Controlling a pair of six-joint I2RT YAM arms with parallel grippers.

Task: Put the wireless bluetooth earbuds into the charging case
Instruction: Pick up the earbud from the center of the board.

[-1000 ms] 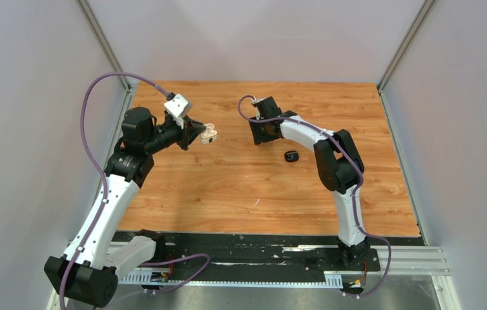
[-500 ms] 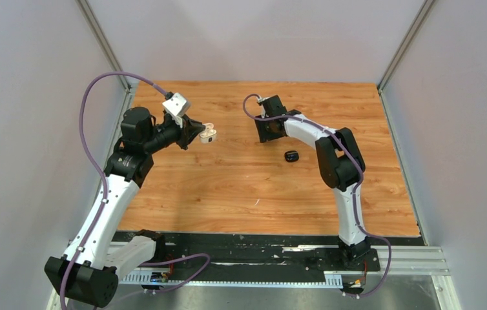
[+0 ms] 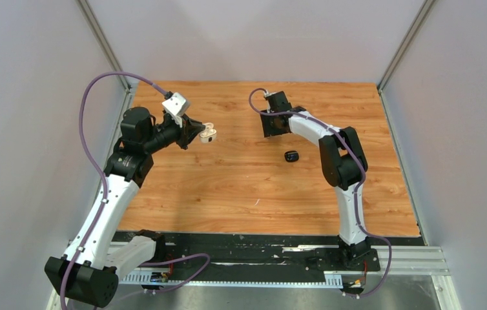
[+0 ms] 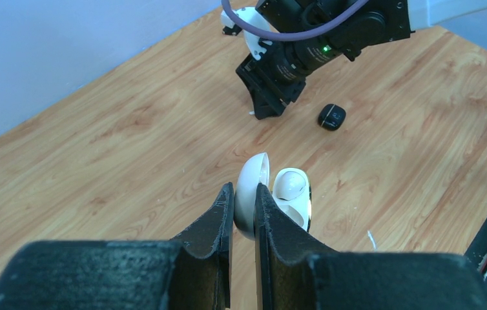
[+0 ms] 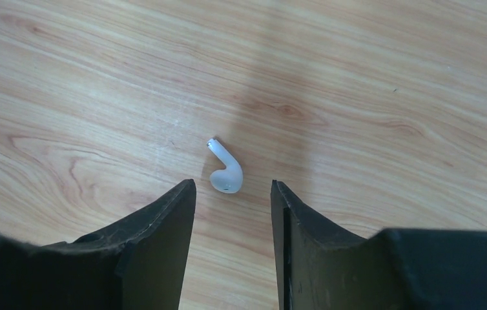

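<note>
The left gripper is held up off the wooden table, and its two fingers are pinched together on the raised lid of a white charging case. The case hangs open just past the fingertips, with its base on the far side of the lid from the left finger. Something rounded and white sits in the open base, but I cannot tell whether it is an earbud.

Across from that gripper, the right gripper points down at the table with its fingers apart and nothing between them. A white earbud lies flat on the wood straight ahead of the gap and just beyond the fingertips. Its rounded head is nearer the gripper and its stem angles away to the left. I cannot tell from this view whether the fingertips touch the table, and the earbud lies clear of both fingers.

A small black case lies closed on the table beside the right gripper, toward that arm's base, apart from the earbud and well apart from the white case.
</note>
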